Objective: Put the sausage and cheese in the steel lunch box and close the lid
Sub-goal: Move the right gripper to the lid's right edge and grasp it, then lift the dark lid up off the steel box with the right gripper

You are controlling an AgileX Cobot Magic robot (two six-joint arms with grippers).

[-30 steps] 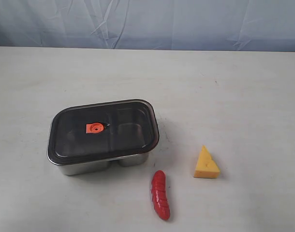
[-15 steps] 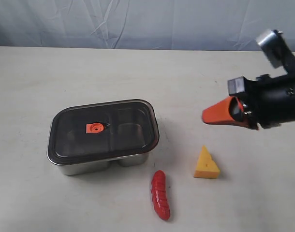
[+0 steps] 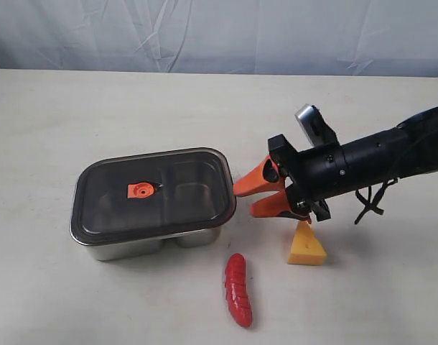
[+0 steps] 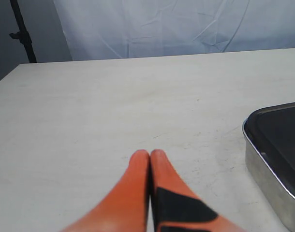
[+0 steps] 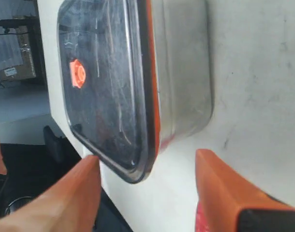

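Right claw (image 3: 245, 200) is standing wide and empty by the box; left claw (image 4: 149, 154) is pressing shut on nothing.

The lid (image 3: 154, 190) is sitting on the box (image 3: 154, 244), just ahead of the right claw's tips and apart from them. The cheese (image 3: 307, 246) is resting at that claw's base, its peak hidden behind it. The sausage (image 3: 238, 290) is lying near, off to one side of its tips. The left claw is hovering over the table (image 4: 80, 121), the box's corner just beside it.

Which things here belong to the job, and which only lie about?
For the job: glossy red toy sausage; yellow toy cheese wedge; shiny steel lunch box; dark translucent lid, resting on it; open right claw.
Just there: white table; blue cloth backdrop; black stand pole.
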